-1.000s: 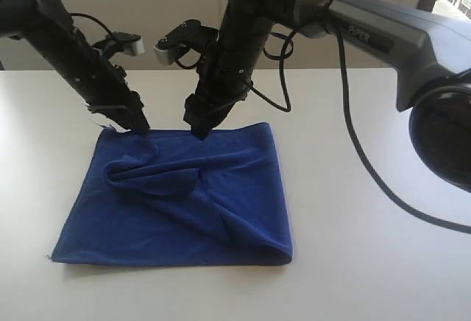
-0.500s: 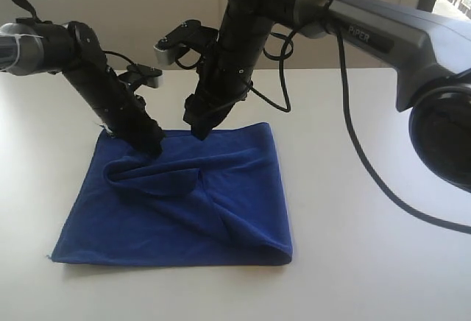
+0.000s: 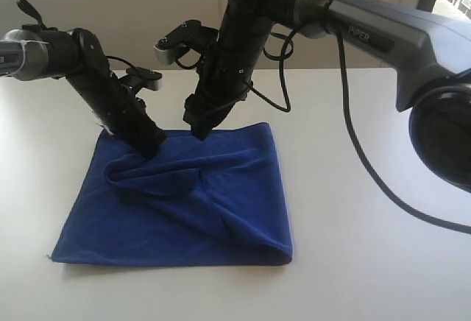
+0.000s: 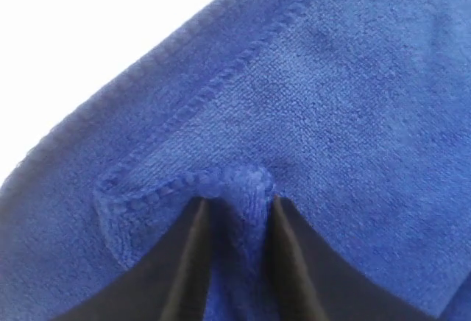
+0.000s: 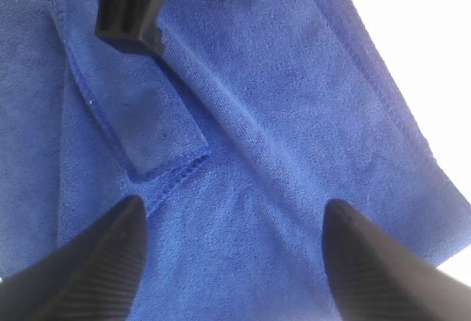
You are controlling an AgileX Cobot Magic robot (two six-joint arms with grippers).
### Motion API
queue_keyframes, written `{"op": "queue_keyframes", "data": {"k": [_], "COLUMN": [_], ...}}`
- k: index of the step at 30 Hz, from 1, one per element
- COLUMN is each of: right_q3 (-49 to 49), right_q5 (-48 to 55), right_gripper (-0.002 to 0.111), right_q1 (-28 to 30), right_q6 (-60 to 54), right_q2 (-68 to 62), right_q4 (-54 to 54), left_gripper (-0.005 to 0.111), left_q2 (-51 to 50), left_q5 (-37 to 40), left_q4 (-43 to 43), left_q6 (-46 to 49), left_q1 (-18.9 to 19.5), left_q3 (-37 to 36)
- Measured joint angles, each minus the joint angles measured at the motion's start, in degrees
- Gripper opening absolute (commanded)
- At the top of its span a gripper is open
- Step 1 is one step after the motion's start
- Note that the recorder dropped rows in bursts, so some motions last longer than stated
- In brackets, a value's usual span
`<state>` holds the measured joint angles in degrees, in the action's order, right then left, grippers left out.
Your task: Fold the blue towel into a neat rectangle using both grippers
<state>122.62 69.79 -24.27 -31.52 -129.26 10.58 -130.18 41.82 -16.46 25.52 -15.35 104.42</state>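
The blue towel [image 3: 184, 203] lies loosely folded on the white table, with a rumpled flap near its far left corner. My left gripper [image 3: 151, 148] presses down at that corner. In the left wrist view its jaws [image 4: 237, 203] stand narrow, with a raised ridge of the blue towel [image 4: 331, 78] pinched between them beside a hemmed edge. My right gripper [image 3: 199, 131] hovers at the towel's far edge, near the middle. Its jaws [image 5: 232, 218] are wide open over flat blue towel [image 5: 280, 115], nothing between them. The left gripper's fingers [image 5: 132, 12] show in the right wrist view.
The white table [image 3: 368, 262] surrounds the towel on all sides. A black cable [image 3: 353, 137] hangs from the right arm and trails across the table at the right. The right arm's bulky housing [image 3: 434, 78] fills the upper right of the exterior view.
My left arm has dropped and shifted right onto the towel's far left corner, and its jaws have narrowed around a ridge of cloth. The right arm has stayed still.
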Motion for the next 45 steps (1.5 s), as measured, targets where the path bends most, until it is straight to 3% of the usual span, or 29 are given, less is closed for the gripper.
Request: {"op": "queue_keyframes", "data": {"k": [20, 24, 27, 32, 45], "right_q3": [0.00, 0.00, 0.00, 0.00, 0.00], "right_q5": [0.09, 0.09, 0.09, 0.09, 0.09], "right_gripper": [0.063, 0.063, 0.063, 0.063, 0.063], "right_q1": [-1.35, -1.61, -1.61, -1.61, -1.61], "right_q6": [-2.42, 1.71, 6.83, 11.03, 22.18], "right_q2": [-3.21, -5.10, -5.71, -6.32, -7.74], "right_q4": [4.38, 7.16, 7.33, 7.42, 4.75], "left_gripper": [0.028, 0.028, 0.022, 0.000, 0.000], "left_q2": [1.18, 1.86, 2.83, 3.44, 3.44], "left_q5": [0.11, 0.11, -0.14, -0.59, -0.17], "left_q4": [4.06, 4.37, 5.36, 7.28, 11.39], "left_q6": [-1.63, -2.46, -2.55, -4.49, -6.18], "left_q1": [0.00, 0.00, 0.00, 0.00, 0.00], "left_q3": [0.00, 0.00, 0.00, 0.00, 0.00]}}
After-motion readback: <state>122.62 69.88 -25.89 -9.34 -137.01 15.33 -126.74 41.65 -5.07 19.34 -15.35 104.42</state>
